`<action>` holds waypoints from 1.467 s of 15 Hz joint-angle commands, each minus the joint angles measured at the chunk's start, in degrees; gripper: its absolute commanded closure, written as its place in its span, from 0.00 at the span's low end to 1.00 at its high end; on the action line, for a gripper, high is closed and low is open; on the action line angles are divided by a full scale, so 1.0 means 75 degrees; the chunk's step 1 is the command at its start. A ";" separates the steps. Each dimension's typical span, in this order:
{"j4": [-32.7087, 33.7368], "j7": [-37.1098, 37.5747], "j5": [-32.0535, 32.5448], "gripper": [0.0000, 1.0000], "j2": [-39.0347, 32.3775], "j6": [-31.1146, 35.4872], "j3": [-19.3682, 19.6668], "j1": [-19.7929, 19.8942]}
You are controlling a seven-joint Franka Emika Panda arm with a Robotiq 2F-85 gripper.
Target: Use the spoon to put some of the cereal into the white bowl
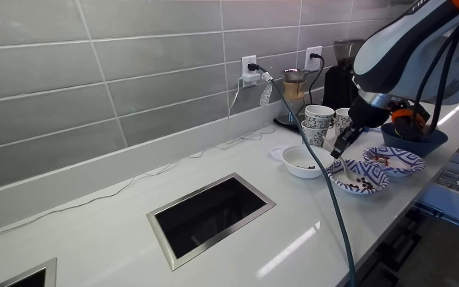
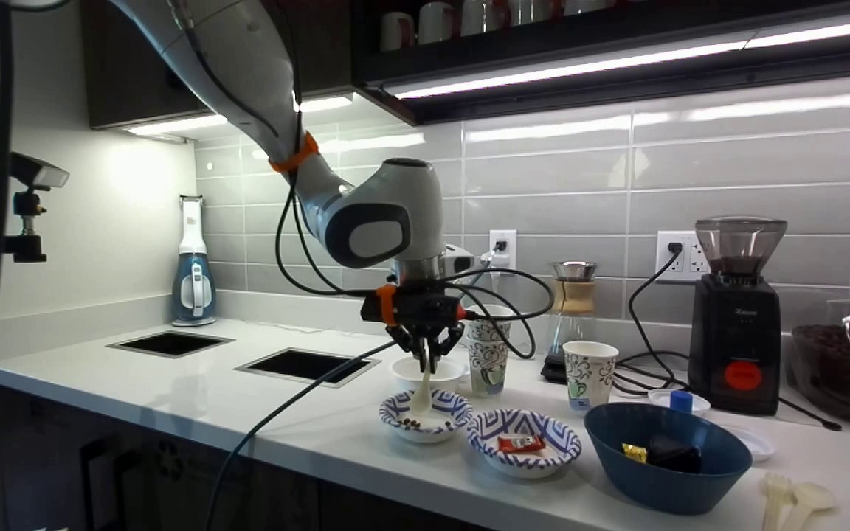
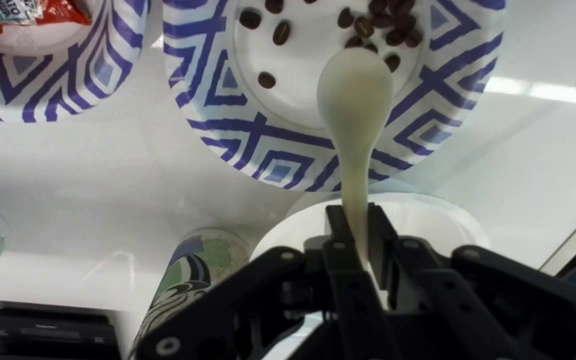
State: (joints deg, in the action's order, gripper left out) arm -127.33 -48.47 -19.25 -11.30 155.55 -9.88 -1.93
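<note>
A shallow, round, blue-and-white patterned paper bowl (image 3: 278, 167) holds dark-brown oval pieces (image 3: 382, 20) that look like coffee beans and probably stand in for the cereal. The black two-finger gripper (image 3: 355, 217) pinches the handle of a cream-coloured spoon (image 3: 354, 115), likely plastic, whose scoop slants down inside the patterned paper bowl. Such a grip presumably lets the gripper stay above the rim while the scoop gets at the pieces; the thickest cluster lies just past its tip. No piece shows on the scoop, but I cannot tell which face is up or whether it touches the bottom.

The plain, round, glossy white bowl (image 2: 448, 377) stands just behind the patterned paper bowl in an exterior view; whether their rims touch is unclear. Such nearness suits a short, low carry with little chance to spill. Dark bits (image 1: 311, 167) show inside it in an exterior view, so some may already be across. A matching second bowl (image 2: 524, 466) with a red packet (image 2: 521, 443) sits just beside the patterned paper bowl, off the likely path. Scooping seems the step in hand; light pressure is wise, as paper may slide.
</note>
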 commanded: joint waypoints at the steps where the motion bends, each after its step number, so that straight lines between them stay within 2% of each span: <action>1: -0.0173 0.0424 -0.0272 0.97 -0.0165 0.0649 -0.0221 0.0081; 8: -0.0327 0.1319 0.0285 0.97 -0.0340 0.1399 -0.0290 0.0103; 15: -0.0451 0.2596 0.1829 0.97 -0.0212 0.1043 0.0038 -0.0027; 22: -0.0389 0.3180 0.2261 0.97 -0.0117 0.0642 0.0002 0.0004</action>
State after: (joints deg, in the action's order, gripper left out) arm -129.21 -27.70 -4.74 -13.77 162.81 -10.22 -1.75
